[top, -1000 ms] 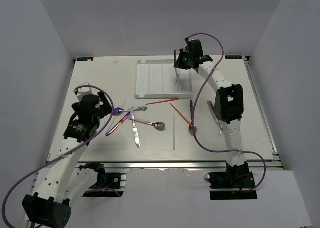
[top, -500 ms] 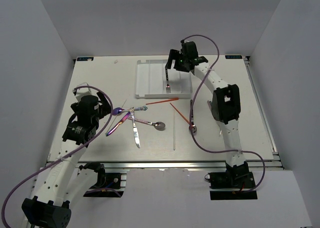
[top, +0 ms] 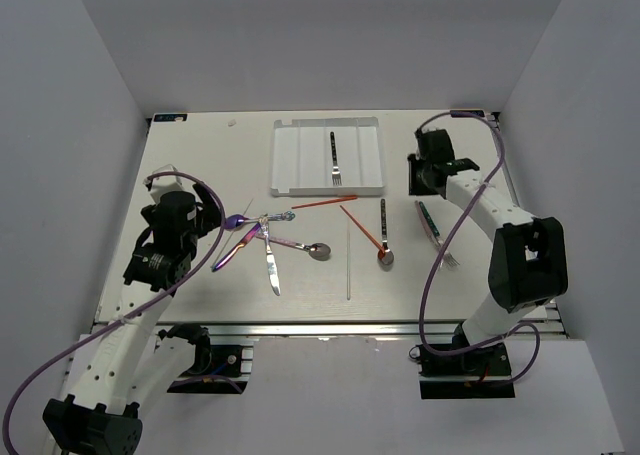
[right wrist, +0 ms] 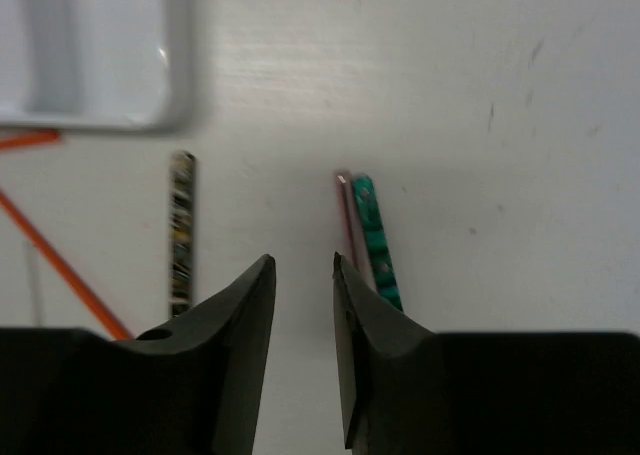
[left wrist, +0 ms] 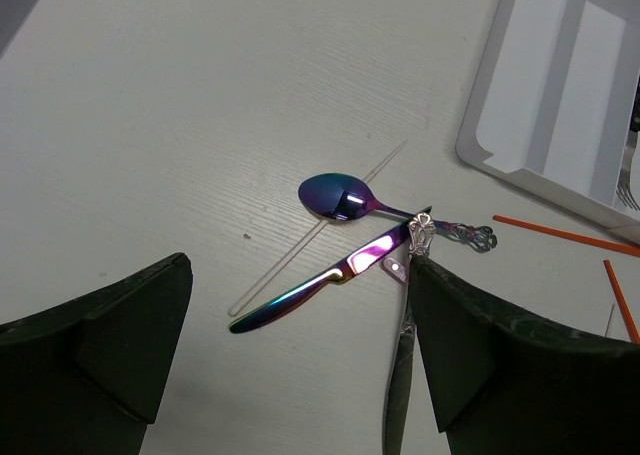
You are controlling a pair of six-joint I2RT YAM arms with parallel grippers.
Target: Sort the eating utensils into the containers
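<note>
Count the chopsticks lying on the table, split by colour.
Thin red-orange chopsticks: 2
Thin pale see-through chopsticks: 2
Total: 4

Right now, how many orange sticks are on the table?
2. One orange stick lies along the white tray's near edge; the other orange stick slants right of it. None seems hidden.

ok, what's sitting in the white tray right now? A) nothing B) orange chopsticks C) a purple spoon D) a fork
D: one fork lies in a compartment of the white tray; the purple spoon and orange chopsticks are on the table outside it.
</note>
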